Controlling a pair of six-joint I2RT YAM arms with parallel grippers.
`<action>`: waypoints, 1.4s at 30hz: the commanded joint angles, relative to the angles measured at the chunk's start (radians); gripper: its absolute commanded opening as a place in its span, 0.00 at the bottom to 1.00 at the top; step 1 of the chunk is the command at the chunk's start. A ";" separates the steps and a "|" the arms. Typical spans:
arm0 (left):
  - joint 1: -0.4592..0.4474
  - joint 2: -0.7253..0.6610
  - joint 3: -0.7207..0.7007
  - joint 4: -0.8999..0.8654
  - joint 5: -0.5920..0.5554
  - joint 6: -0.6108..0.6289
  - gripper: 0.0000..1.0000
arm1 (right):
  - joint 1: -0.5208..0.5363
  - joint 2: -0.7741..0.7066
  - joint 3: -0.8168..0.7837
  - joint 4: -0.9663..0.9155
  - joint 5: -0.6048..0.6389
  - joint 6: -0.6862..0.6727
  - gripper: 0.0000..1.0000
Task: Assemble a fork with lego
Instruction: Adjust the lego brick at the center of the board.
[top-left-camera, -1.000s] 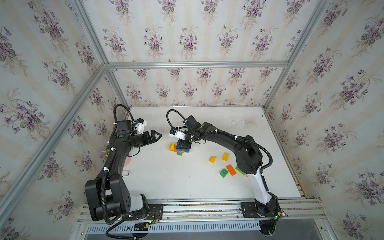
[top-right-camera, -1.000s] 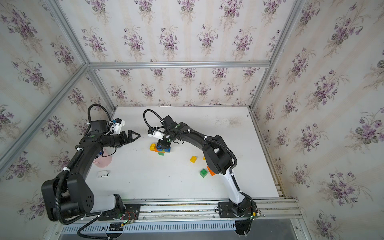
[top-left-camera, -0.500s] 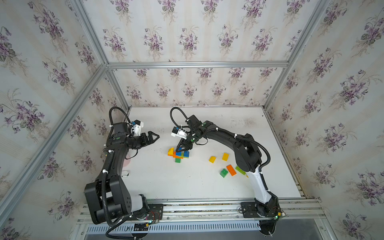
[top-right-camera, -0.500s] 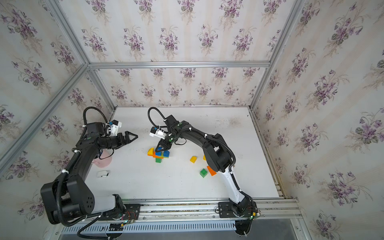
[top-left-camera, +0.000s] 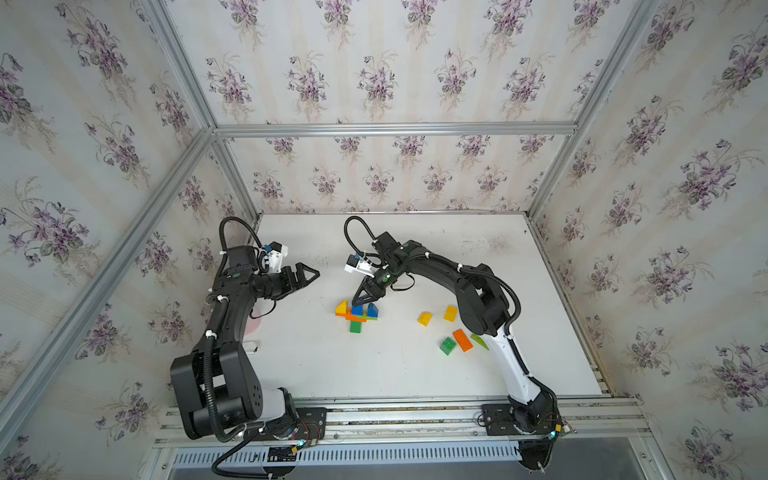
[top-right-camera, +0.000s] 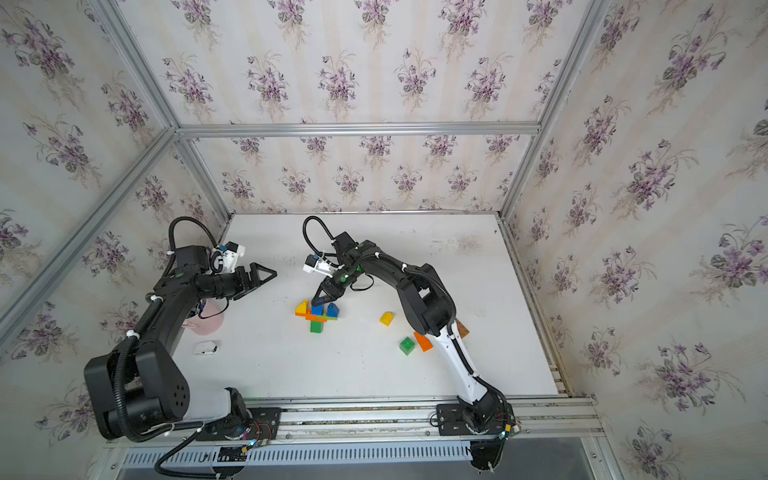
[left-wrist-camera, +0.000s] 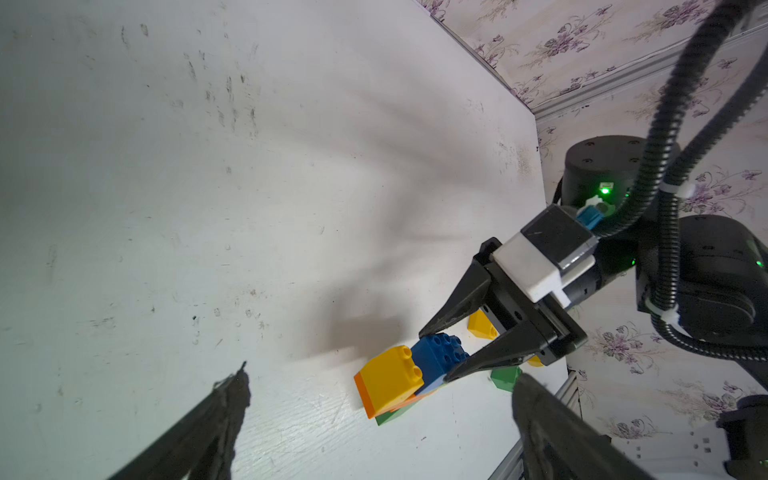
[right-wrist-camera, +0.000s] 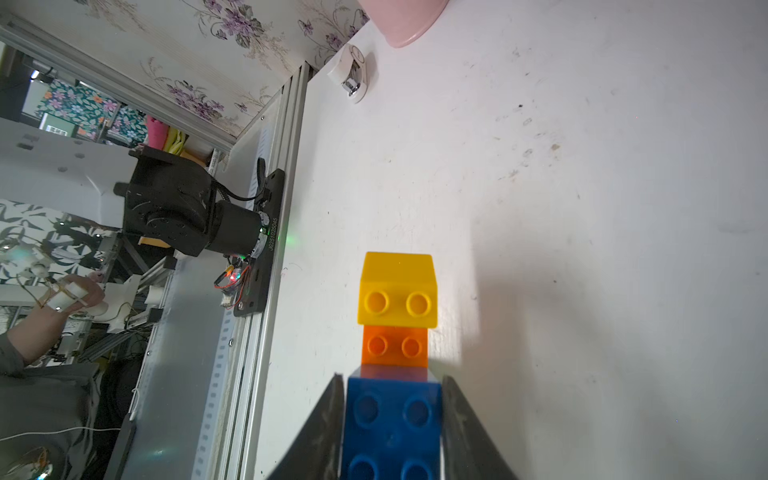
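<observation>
Right hand (right-wrist-camera: 392, 419) straddles the blue brick (right-wrist-camera: 392, 428) of the lego fork (top-left-camera: 356, 314) mid-bench (top-left-camera: 374, 374), fingers flanking its sides; firm grip? Can't tell. Left hand (top-left-camera: 305, 277) hangs wide open, apart.

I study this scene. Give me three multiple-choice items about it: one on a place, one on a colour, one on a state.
1. Where do the right gripper's jaws stand?
A. On either side of the blue brick
B. Over the loose green brick
C. At the pink bowl

2. Which colour is the brick below the orange bar?
A. Brown
B. Green
C. Pink

3. How is the left gripper?
A. Shut on a yellow brick
B. Shut, holding nothing
C. Open and empty

Key:
1 A: the right wrist view shows the right gripper's jaws flanking the blue brick.
2 B: in both top views a green brick sits under the orange bar.
3 C: the left gripper has its jaws spread wide in the air, away from all bricks.
</observation>
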 joint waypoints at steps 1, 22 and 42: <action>0.001 0.010 0.017 -0.013 0.018 0.018 1.00 | -0.015 0.039 0.044 -0.056 -0.076 -0.030 0.42; -0.043 -0.078 -0.059 0.103 -0.028 -0.040 1.00 | -0.055 -0.168 -0.232 0.305 0.185 0.179 0.68; -0.333 -0.222 0.043 0.039 -0.127 -0.190 1.00 | -0.056 -0.730 -0.806 0.607 0.703 0.384 0.75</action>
